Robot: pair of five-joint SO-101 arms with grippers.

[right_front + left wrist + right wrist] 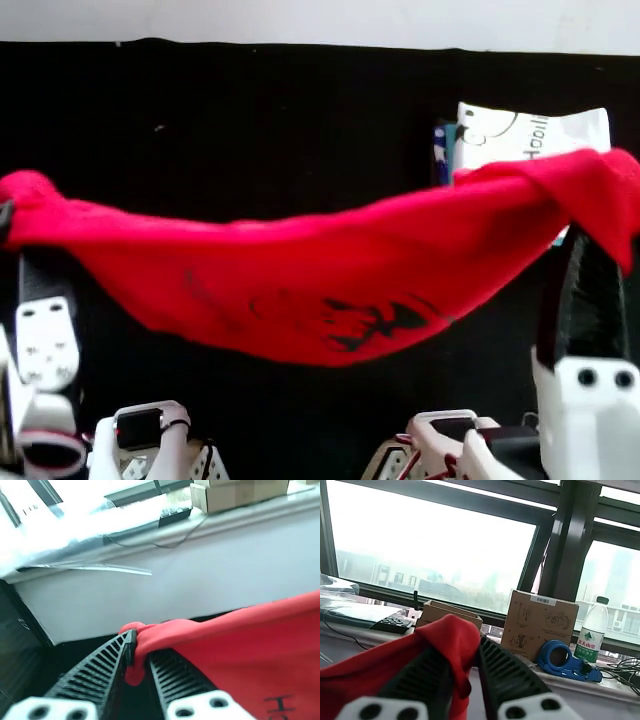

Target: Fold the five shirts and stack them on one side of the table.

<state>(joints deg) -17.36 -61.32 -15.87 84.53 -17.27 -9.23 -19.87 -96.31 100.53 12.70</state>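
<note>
Since the left end effector (140,647) and the right end effector (462,647) each clamp one end of the red shirt (330,270), which sags in the air between them over the desk (250,120), they should probably lower it together, held taut, so it lands flat.

The red shirt (320,270) hides much of the table (250,120) and the lower part of a white packet (530,135). Its right end runs off the high view's edge; its black print is crumpled, unclear.

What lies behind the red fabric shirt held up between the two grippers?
A white printed item on the black table; the red shirt covers its lower part.
</note>
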